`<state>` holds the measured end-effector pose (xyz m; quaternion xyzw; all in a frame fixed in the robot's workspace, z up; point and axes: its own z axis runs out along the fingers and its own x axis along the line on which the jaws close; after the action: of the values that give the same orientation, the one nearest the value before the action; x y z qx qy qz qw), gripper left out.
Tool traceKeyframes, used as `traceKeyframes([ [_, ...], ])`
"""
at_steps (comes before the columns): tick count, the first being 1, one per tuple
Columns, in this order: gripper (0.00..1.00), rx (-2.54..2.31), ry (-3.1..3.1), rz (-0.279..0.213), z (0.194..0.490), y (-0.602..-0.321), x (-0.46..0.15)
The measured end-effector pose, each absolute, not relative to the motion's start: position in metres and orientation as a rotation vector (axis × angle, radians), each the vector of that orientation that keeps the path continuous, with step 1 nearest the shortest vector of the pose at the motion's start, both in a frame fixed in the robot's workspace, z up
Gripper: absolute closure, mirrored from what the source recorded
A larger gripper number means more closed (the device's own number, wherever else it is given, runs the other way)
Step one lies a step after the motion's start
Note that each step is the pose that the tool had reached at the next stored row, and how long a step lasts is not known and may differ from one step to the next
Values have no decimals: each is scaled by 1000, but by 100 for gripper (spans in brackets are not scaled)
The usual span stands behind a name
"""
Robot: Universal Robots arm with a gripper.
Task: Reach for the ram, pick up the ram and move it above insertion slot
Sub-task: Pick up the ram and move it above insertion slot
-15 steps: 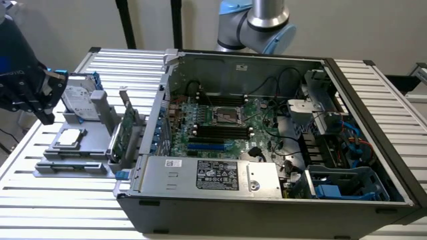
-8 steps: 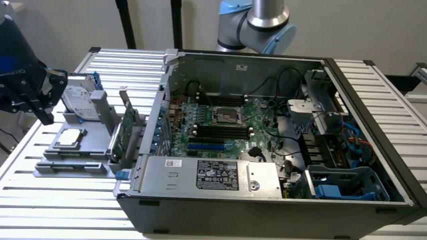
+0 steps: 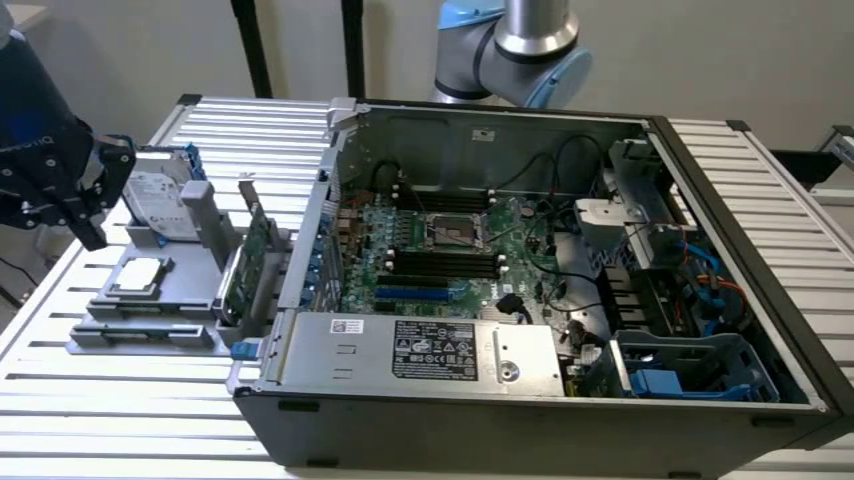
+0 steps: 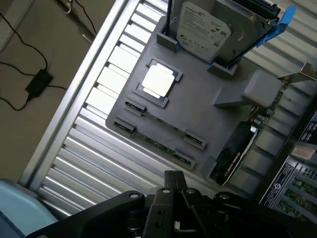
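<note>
Where the gripper hung: at the exterior view's left edge, the black gripper (image 3: 78, 215) was poised over the grey holder tray (image 3: 180, 300), outside the open computer case (image 3: 534, 420).
Gripper state: it was closed, and nothing was seen in its hold.
Ram: the thin green ram (image 4: 157, 143) stood on edge in the tray, seated between small grey clips at either end. In the wrist view it sat near the gripper and apart from it.
Processor chip: a square silver chip (image 4: 158, 82) rested in its own recess, just beside the ram's place.
Hard drive: the silver hard drive (image 4: 208, 29) stood on edge at the tray's far end, flanked by blue rails.
Expansion card: a wider green card (image 3: 254, 255) with a metal bracket stood upright along the side of the tray nearest the case.
Case: it lay on its side on the slatted metal table (image 3: 134, 430) with the motherboard (image 3: 461, 215) facing up. A labelled power supply (image 3: 427, 350) sat along the near wall.
Insertion slot: long dark slots (image 3: 441, 263) ran across the motherboard, well apart from both ram and gripper.
Arm: a silver and blue joint of the arm (image 3: 527, 45) rose behind the case.
Floor: a cable and a black adapter (image 4: 38, 82) lay beside the table in the wrist view.
</note>
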<state>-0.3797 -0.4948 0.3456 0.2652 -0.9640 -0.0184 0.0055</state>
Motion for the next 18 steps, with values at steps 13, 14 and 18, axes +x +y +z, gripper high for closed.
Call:
traceKeyframes([
  [13,89,1180,-2895,-55,346,-495,-380],
  [14,89,1206,-2884,-55,346,-495,-380],
  [18,89,1308,-2837,-54,346,-495,-380],
])
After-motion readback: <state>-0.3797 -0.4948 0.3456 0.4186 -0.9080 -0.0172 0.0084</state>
